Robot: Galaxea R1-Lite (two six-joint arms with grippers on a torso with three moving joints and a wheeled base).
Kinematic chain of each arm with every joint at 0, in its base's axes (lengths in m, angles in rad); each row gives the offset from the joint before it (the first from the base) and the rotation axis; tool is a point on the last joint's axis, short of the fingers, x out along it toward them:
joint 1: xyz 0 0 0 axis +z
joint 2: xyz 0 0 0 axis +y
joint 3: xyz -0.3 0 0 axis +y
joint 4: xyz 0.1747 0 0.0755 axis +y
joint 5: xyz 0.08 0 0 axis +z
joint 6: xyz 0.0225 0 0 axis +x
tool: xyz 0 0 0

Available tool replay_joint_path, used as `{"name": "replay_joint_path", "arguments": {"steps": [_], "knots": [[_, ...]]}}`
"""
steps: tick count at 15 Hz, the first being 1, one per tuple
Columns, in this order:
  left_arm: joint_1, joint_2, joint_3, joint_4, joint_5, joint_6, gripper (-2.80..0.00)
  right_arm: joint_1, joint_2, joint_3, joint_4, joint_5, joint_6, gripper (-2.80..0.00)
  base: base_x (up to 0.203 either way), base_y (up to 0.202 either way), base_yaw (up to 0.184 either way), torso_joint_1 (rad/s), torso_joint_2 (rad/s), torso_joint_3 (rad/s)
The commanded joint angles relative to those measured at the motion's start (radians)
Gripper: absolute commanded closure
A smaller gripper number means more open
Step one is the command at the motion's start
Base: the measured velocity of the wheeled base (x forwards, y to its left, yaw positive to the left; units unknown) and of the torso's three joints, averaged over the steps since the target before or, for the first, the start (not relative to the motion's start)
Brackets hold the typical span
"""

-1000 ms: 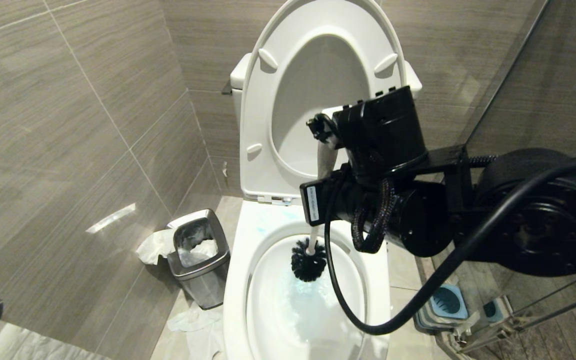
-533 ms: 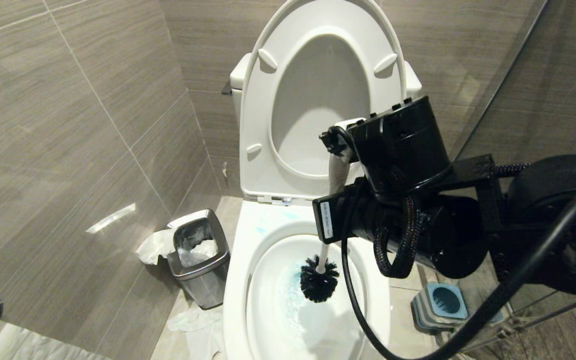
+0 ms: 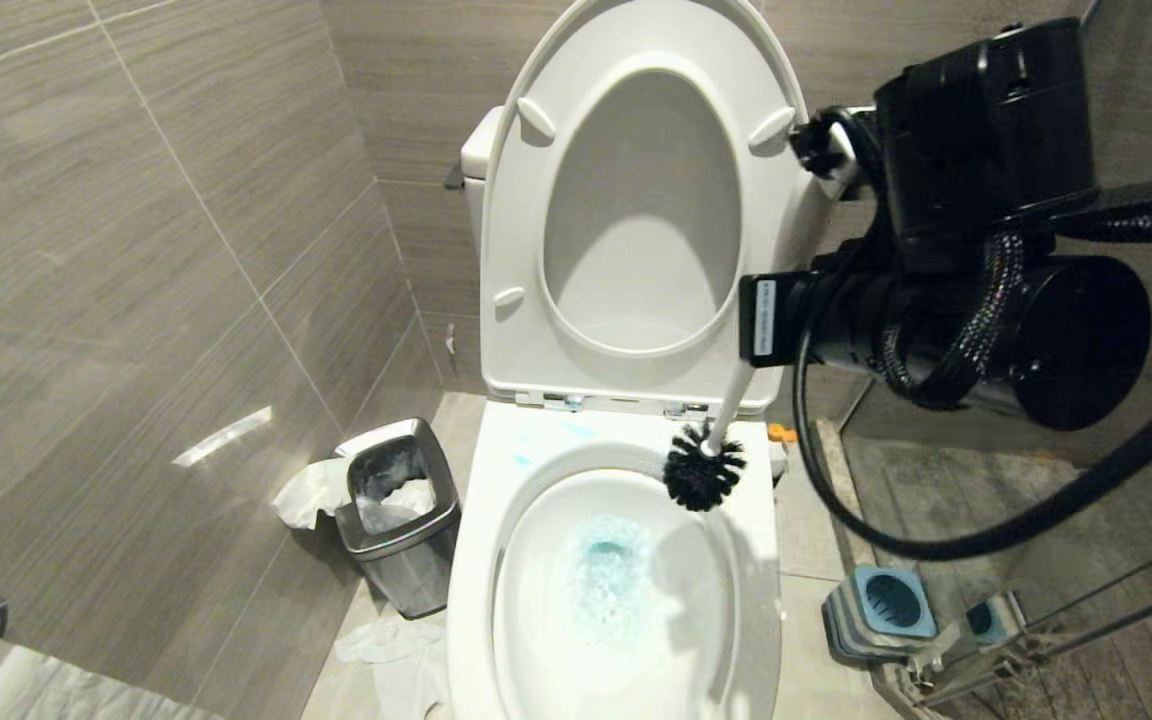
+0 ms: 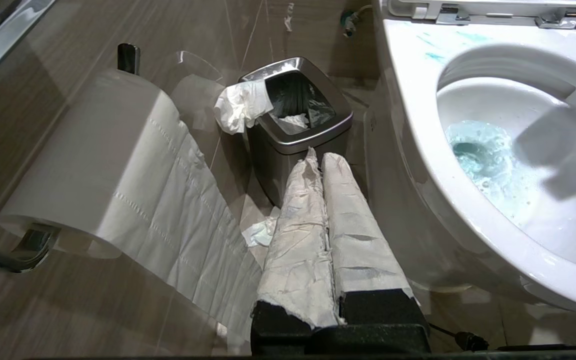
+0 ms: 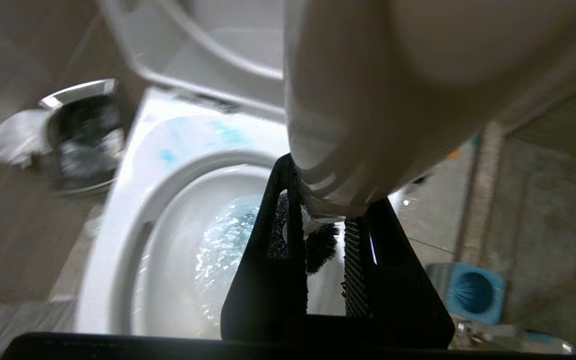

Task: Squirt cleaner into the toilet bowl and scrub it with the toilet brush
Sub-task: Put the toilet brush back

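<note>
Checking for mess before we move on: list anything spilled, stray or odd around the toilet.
Blue cleaner smears streak the toilet rim behind the basin, outside the water. A tissue hangs over the bin edge, and more paper lies on the floor beside it. The right gripper holds the wet brush over the rim.

Toilets: we count one toilet bowl [image 3: 626, 590], with one seat [image 3: 526, 200] up.
Toilet brushes: we see one toilet brush [image 3: 704, 478] with black bristles.
Brush holders: we count one blue holder [image 3: 881, 605] on the floor.
Waste bins: we see one steel bin [image 3: 401, 515].
Toilet paper rolls: we count one roll [image 4: 88, 165] on the wall.
Robot grippers: we count two, the left gripper [image 4: 320, 160] with paper round its two fingers and the right gripper [image 5: 325, 235].
Blue smears on the rim: we see a few, but we cannot count them well.
</note>
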Motion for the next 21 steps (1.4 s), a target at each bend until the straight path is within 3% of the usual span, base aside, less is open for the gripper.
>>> {"name": "replay_joint_path", "arguments": {"steps": [1,5,11,17,21], "knots": [[0.000,0.001,0.002,0.000,0.000,0.000,0.00,-0.101,-0.044,0.001,0.011,-0.008,0.000,0.00,0.000,0.000,0.000,0.000,0.00,0.000],[0.000,0.001,0.002,0.000,0.000,0.000,0.00,-0.271,-0.088,0.049,0.013,0.014,-0.002,0.00,0.000,0.000,0.000,0.000,0.00,0.000],[0.000,0.001,0.002,0.000,0.000,0.000,0.00,-0.533,-0.149,0.222,-0.058,0.189,-0.020,0.00,0.000,0.000,0.000,0.000,0.00,0.000],[0.000,0.001,0.002,0.000,0.000,0.000,0.00,-0.688,-0.129,0.605,-0.432,0.313,-0.089,0.00,0.000,0.000,0.000,0.000,0.00,0.000],[0.000,0.001,0.002,0.000,0.000,0.000,0.00,-0.772,0.000,0.801,-0.724,0.361,-0.093,0.00,0.000,0.000,0.000,0.000,0.00,0.000]]}}
